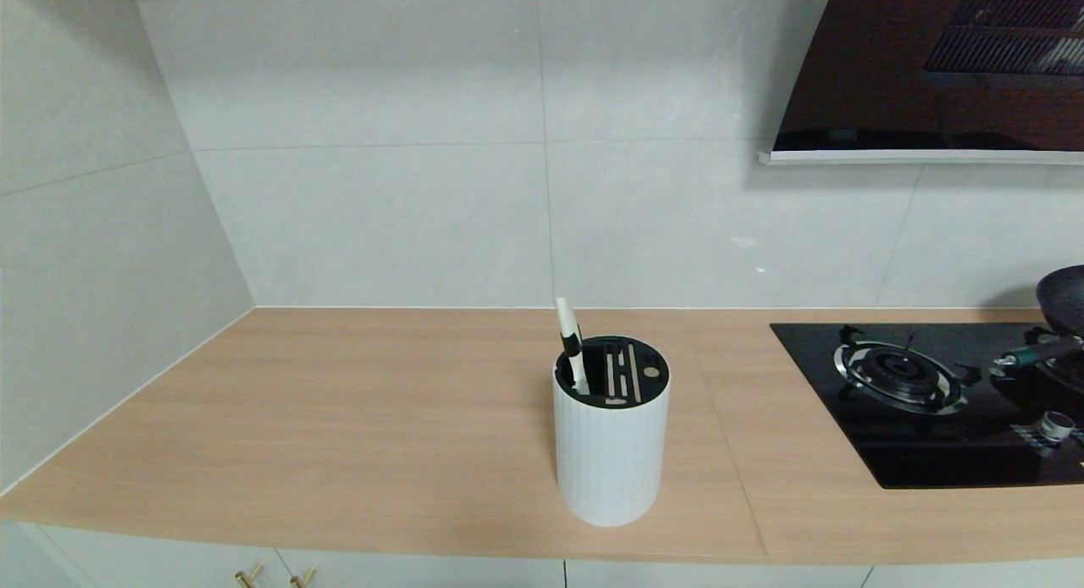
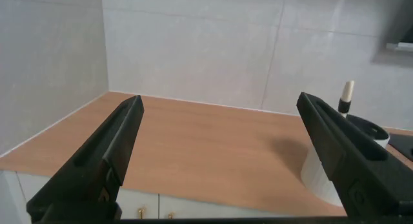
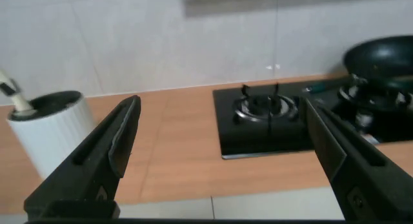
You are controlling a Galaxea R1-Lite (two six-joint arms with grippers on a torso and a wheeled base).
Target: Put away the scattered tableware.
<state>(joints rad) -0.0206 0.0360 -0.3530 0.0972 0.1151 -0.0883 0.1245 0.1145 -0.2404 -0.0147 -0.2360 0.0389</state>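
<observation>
A white ribbed utensil holder [image 1: 610, 435] with a black slotted top stands near the front edge of the wooden counter [image 1: 356, 418]. One utensil with a white and black handle [image 1: 571, 338] sticks up from it, leaning left. The holder [image 2: 322, 175] and the handle [image 2: 346, 96] also show past my left gripper [image 2: 219, 114], which is open, held back from the counter's front edge with nothing between its fingers. My right gripper [image 3: 222, 114] is open too, off the counter's front, between the holder [image 3: 55, 137] and the hob [image 3: 303, 124].
A black gas hob [image 1: 940, 402] is set into the counter on the right, with a dark pan [image 1: 1063, 304] on its far burner. A range hood [image 1: 931, 71] hangs above it. Tiled walls close the back and left. Cabinet handles [image 1: 271, 578] sit below the counter edge.
</observation>
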